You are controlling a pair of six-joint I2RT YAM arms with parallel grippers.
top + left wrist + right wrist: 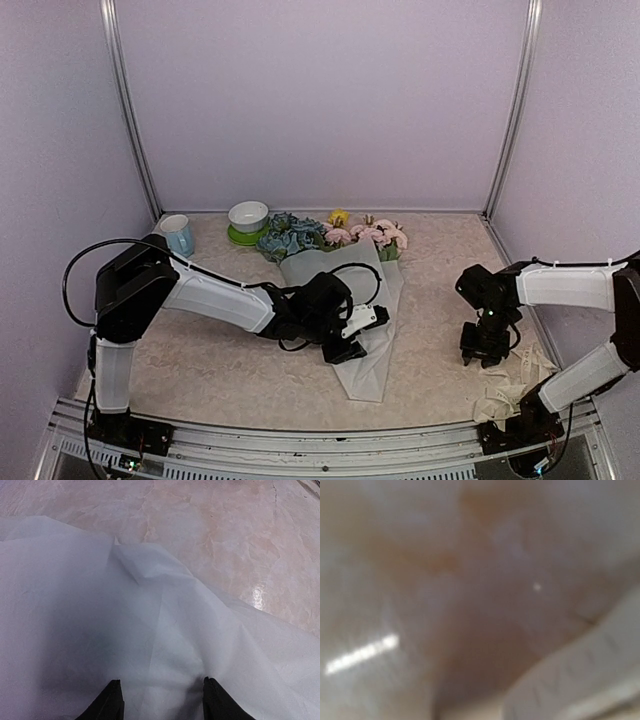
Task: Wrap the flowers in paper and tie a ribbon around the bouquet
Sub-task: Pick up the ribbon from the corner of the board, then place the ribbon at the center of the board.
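The bouquet lies mid-table: blue, pink and yellow flowers at the far end, wrapped in a white paper cone tapering toward me. My left gripper sits on the cone's left side. In the left wrist view the left gripper has its black fingers apart, their tips down on the paper, astride a soft ridge. The cream ribbon lies crumpled at the right front. My right gripper points down at the table just left of it. The blurred right wrist view shows a ribbon band but no fingers.
A pale blue mug and a white bowl on a green saucer stand at the back left, beside the flower heads. Black cable loops over the left arm's wrist above the cone. Lilac walls close in the table on three sides.
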